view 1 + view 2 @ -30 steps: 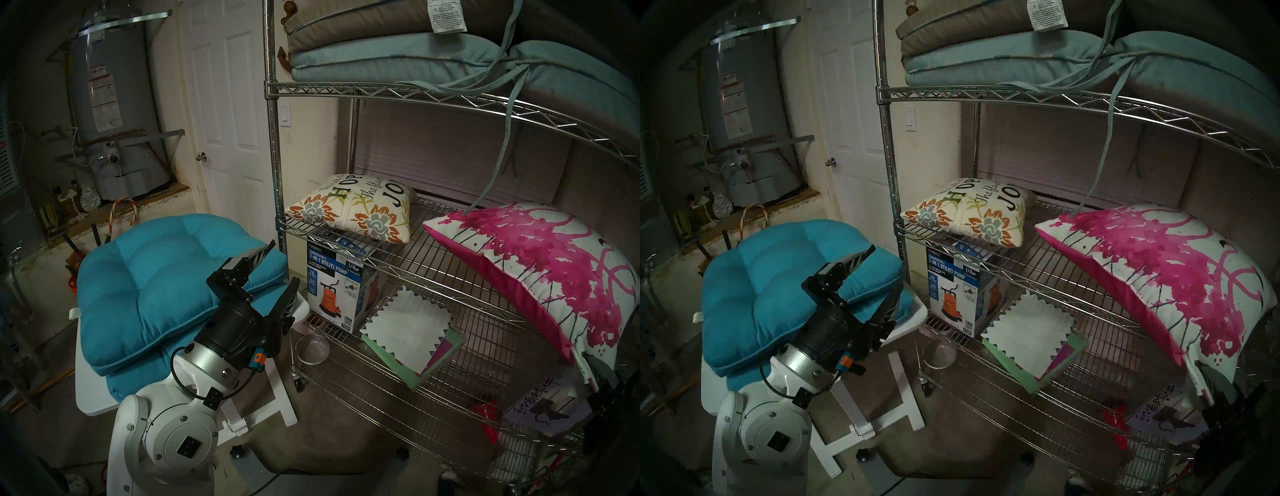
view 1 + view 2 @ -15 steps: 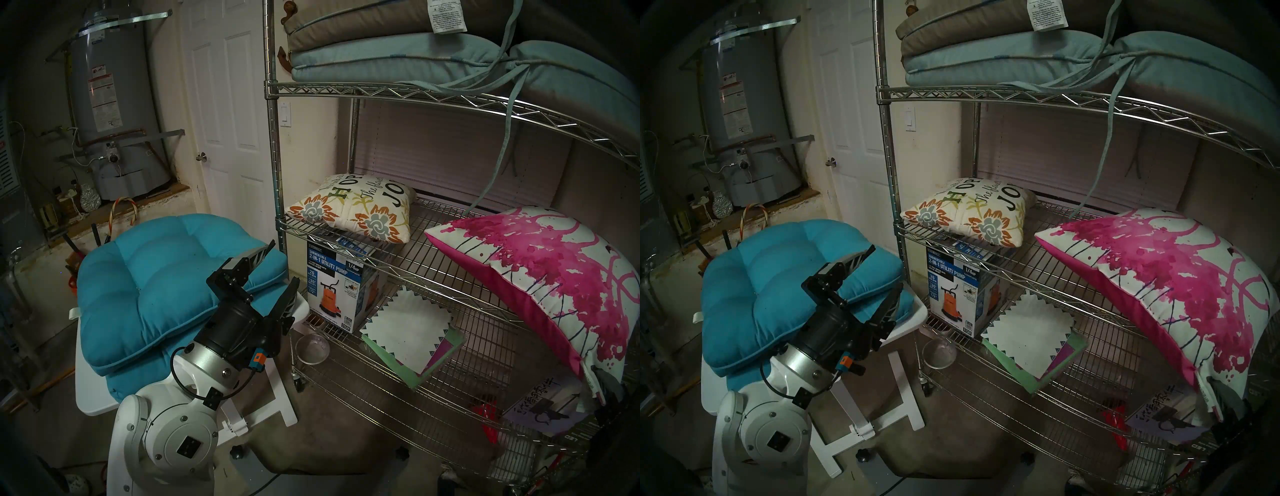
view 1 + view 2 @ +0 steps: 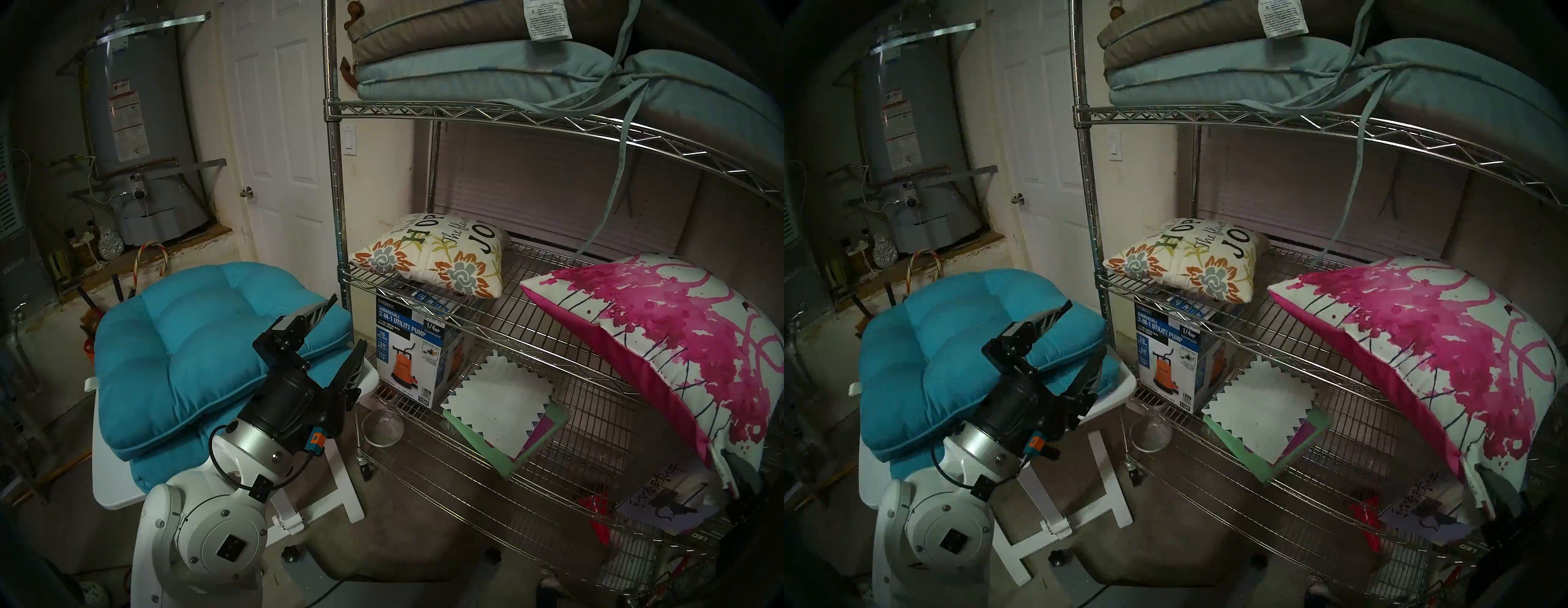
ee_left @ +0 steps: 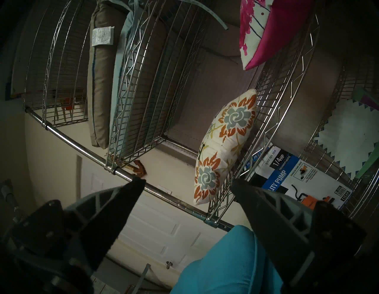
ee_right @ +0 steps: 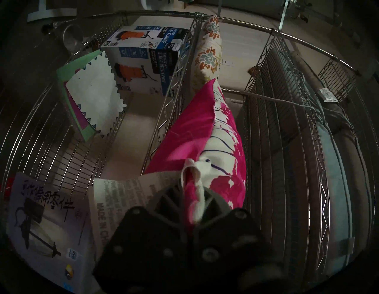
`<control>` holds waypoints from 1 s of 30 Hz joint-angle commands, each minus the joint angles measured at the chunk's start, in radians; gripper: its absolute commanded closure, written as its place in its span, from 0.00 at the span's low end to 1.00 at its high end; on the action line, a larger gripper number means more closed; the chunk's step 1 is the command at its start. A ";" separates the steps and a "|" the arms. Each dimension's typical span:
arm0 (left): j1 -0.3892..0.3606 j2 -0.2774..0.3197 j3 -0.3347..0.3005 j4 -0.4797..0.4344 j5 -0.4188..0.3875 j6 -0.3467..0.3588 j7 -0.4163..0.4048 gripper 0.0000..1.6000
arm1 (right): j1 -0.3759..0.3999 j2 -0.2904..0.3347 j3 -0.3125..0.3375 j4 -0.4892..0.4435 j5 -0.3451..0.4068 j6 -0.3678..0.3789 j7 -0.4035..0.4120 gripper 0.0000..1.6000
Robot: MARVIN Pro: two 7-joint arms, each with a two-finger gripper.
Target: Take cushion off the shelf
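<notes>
Cushion [image 5: 207,131] corner pinched tight in right pincer [image 5: 193,195], body stretching ahead of it along the shelf [image 5: 164,115] tier, front edge overhanging; left pincer [image 4: 187,184] wide, empty, well off.

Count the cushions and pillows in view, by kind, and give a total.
Throw pillows: 2, the floral pillow and the pink splatter pillow
Teal tufted seat cushions: 2
Flat cushions on top tier: 2, brown and pale blue
Total: 6
</notes>
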 commanded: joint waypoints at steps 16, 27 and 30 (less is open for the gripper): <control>0.000 0.008 -0.006 -0.028 -0.005 -0.005 -0.007 0.00 | 0.019 0.024 -0.003 -0.007 0.000 0.002 0.016 1.00; -0.071 0.073 0.001 -0.028 0.081 -0.049 -0.064 0.00 | 0.022 0.025 -0.002 -0.007 0.002 0.002 0.021 1.00; -0.115 0.083 0.013 -0.028 0.114 -0.064 -0.071 0.00 | 0.023 0.025 -0.002 -0.007 0.002 0.002 0.022 1.00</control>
